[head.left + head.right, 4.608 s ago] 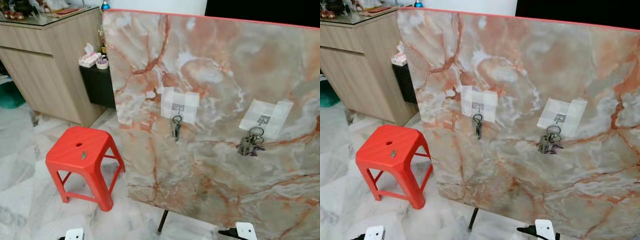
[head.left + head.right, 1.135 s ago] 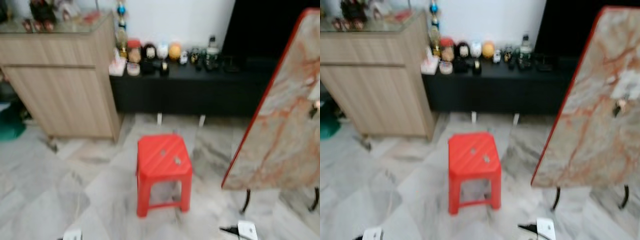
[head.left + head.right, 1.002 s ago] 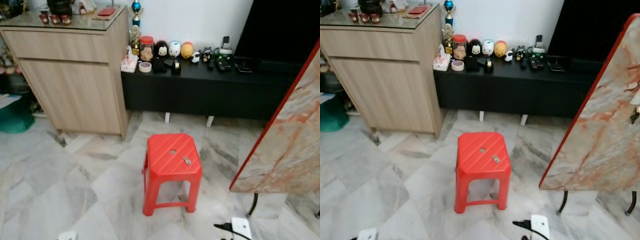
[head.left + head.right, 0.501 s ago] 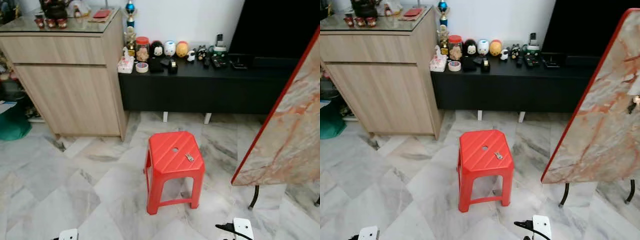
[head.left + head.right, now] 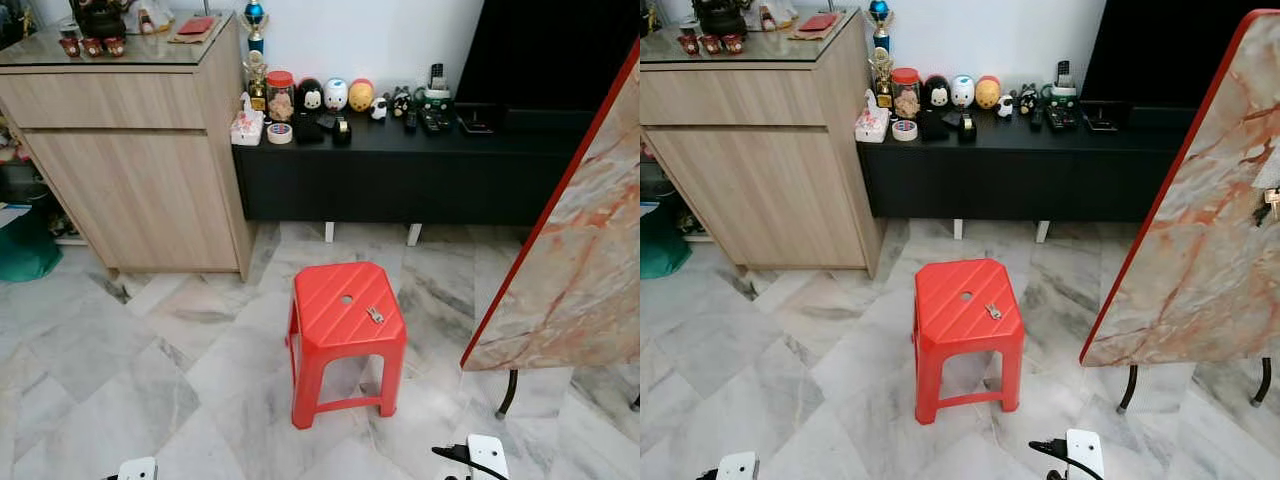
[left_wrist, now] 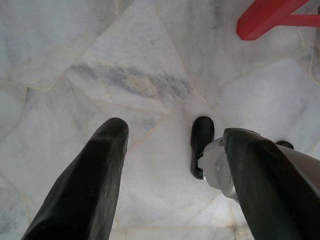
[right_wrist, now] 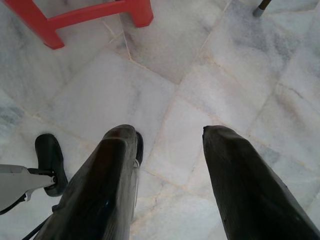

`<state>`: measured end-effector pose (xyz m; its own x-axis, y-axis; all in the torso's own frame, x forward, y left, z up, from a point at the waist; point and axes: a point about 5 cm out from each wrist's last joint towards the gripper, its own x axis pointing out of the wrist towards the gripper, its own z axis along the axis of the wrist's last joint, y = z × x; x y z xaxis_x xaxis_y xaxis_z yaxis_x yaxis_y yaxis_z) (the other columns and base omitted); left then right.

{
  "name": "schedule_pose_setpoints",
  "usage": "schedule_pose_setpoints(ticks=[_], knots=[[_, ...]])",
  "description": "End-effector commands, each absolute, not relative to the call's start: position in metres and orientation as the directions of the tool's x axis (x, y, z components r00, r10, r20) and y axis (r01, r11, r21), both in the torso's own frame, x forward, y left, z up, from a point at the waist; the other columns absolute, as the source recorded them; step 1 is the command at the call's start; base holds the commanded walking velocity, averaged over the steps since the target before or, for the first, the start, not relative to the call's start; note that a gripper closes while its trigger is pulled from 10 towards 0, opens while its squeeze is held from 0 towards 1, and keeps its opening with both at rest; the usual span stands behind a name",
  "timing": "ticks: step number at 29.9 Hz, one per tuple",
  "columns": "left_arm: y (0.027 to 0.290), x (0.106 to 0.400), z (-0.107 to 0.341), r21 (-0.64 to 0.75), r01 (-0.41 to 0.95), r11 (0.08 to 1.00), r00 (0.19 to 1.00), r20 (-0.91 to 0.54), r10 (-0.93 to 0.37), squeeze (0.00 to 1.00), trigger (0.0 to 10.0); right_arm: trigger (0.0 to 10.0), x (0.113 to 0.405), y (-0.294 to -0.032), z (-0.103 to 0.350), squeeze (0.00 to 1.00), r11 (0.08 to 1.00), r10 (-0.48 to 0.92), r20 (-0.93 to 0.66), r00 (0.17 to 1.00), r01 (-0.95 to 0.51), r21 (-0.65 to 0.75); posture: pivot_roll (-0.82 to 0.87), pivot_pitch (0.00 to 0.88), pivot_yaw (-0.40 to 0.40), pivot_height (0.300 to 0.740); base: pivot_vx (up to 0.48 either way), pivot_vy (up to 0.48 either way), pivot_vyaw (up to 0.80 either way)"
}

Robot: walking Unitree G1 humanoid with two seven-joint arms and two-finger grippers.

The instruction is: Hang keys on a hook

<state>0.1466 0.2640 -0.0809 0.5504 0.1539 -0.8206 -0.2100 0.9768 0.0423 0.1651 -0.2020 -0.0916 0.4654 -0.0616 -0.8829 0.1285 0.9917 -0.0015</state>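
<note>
Both arms hang low, left tool [image 6: 172,145] and right tool [image 7: 167,137] apparently spread, holding nothing.

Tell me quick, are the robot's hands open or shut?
Left gripper: open, holding nothing, hanging over the floor.
Right gripper: open, holding nothing, hanging over the floor.

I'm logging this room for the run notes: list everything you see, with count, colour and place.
key: one, metallic, on the seat of the stool
stool: one, red plastic, on the floor at centre
marble panel: one, orange-veined with a red edge, standing on dark legs at right
hung keys: one bunch glimpsed, dark, on the panel at the picture's edge
cabinet: one, light wood with a glass top, at left
low bench: one, black, along the wall, carrying small figurines and jars
floor: grey-white marble tiles
left gripper: black fingers apart, hanging over the floor
right gripper: black fingers apart, hanging over the floor
</note>
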Motion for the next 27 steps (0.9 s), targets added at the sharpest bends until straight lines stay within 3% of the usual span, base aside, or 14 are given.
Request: schedule_pose_setpoints(ticks=[1, 5, 19, 27], knots=[[0.2617, 0.1463, -0.0820, 0.036, -0.212, 0.977, 0.544, -0.826, 0.149, 0.00, 10.0, 10.0, 0.1708, -0.2018, -0.0889, 0.00, 0.992, -0.050, -0.869, 0.492, 0.122, 0.012, 0.10, 0.000, -0.043, 0.740, 0.000, 0.000, 0.45], [0.2609, 0.1464, -0.0823, 0.033, -0.215, 0.976, 0.545, -0.826, 0.147, 0.00, 10.0, 10.0, 0.1718, -0.2018, -0.0882, 0.00, 0.990, -0.045, -0.860, 0.509, 0.140, 0.031, 0.11, 0.000, -0.047, 0.740, 0.000, 0.000, 0.63], [0.2591, 0.1453, -0.0833, 0.027, -0.218, 0.976, 0.543, -0.828, 0.144, 0.00, 10.0, 10.0, 0.1719, -0.2023, -0.0880, 0.00, 0.990, -0.041, -0.856, 0.515, 0.139, 0.036, 0.11, 0.000, -0.049, 0.740, 0.000, 0.000, 0.00], [0.2579, 0.1454, -0.0836, 0.023, -0.222, 0.975, 0.543, -0.828, 0.143, 0.00, 10.0, 10.0, 0.1717, -0.2022, -0.0881, 0.00, 0.985, -0.047, -0.854, 0.518, 0.167, 0.047, 0.11, 0.000, -0.052, 0.740, 0.000, 0.000, 0.44]])
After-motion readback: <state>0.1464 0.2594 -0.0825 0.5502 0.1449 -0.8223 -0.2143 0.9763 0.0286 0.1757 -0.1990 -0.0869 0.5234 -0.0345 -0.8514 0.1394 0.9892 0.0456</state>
